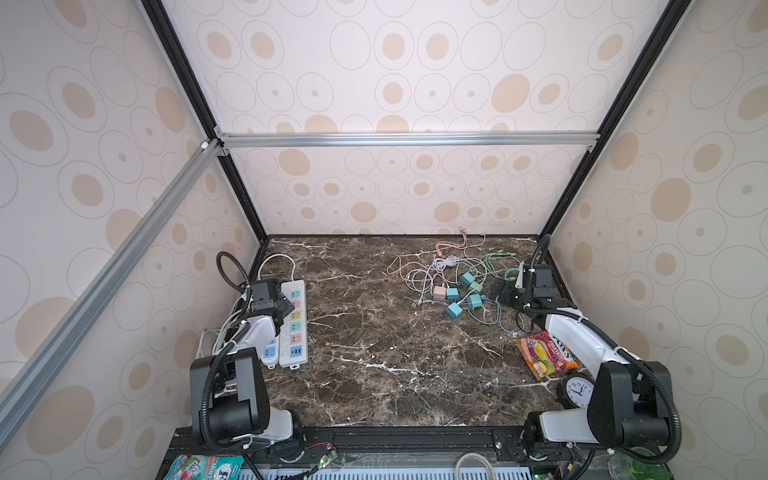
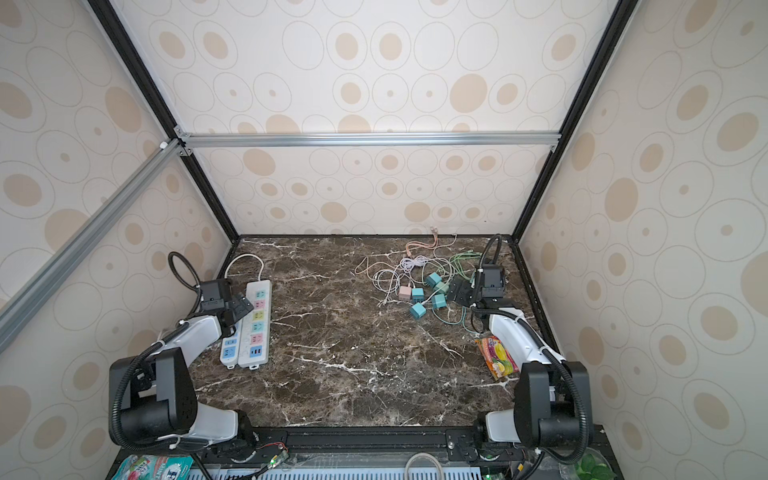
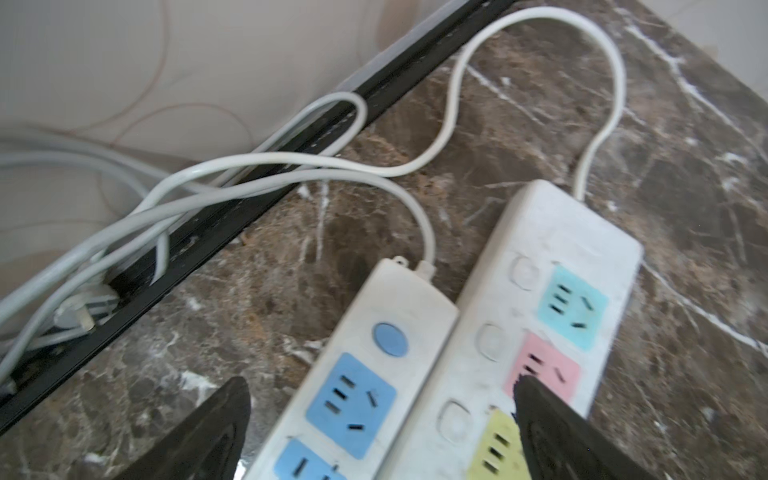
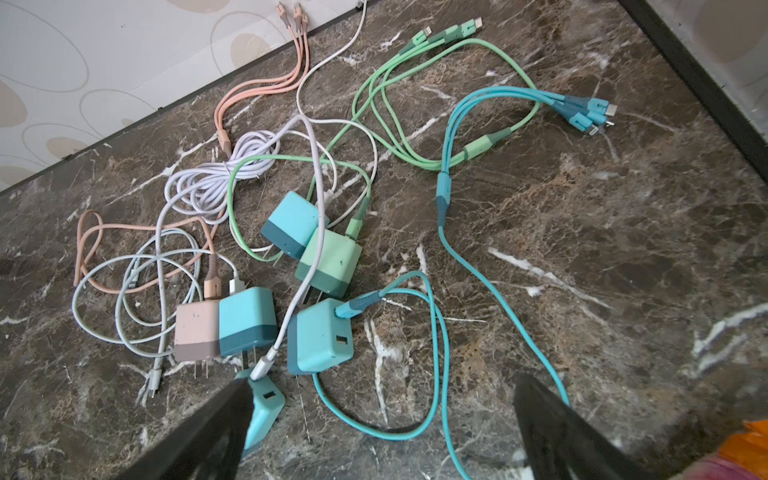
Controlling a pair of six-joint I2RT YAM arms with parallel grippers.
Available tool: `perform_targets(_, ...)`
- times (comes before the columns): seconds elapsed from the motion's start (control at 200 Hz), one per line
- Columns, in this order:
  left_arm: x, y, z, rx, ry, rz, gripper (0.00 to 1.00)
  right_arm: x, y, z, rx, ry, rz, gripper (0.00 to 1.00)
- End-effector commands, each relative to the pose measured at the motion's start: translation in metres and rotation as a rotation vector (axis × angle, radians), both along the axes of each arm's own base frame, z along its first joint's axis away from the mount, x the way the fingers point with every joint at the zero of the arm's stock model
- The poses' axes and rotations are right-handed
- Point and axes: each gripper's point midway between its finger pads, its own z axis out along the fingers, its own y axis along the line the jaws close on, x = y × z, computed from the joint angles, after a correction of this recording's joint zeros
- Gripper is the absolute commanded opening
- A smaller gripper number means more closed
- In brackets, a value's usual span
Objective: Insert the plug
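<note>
The left pincer [image 3: 382,381], over the power strip [image 1: 297,345] at the frame's left, and the right pincer [image 4: 382,384], near a teal plug [image 4: 322,338] right of centre on the worktop [image 1: 395,374], are both seen spread and empty; snagging is feared, the plug being looped among tangled cables [image 4: 443,195].

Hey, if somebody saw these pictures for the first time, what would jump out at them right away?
Most striking is the tangle of pastel charger cubes and cables at the far right of the marble table, beside the open right end effector. On the left, two white power strips with coloured sockets lie side by side under the open left end effector. A bright candy bag lies at the near right.
</note>
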Motion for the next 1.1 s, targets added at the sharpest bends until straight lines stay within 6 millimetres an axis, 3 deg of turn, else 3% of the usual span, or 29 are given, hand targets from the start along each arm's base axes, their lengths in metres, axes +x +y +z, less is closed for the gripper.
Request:
perform_targets(0.0,-0.003,0.001,-0.008,-0.098,-0.052,0.026,0.98,-0.002,-0.004,0.005,-0.014,0.003,-0.011,1.00)
perform_targets(0.27,-0.002,0.001,-0.029,-0.202,-0.047,0.029,0.98,-0.007,-0.005,0.003,-0.030,0.024,0.000,1.00)
perform_targets(0.68,-0.015,-0.034,-0.047,-0.292,-0.028,-0.074,0.98,-0.001,0.002,0.001,0.005,0.026,0.016,1.00)
perform_targets(0.945,-0.030,-0.088,-0.054,-0.356,-0.048,-0.123,0.98,0.002,0.005,0.001,0.026,0.024,0.020,1.00)
perform_targets(1.09,-0.037,-0.129,-0.059,-0.408,-0.050,-0.176,0.99,0.004,0.006,0.002,0.037,0.024,0.021,1.00)
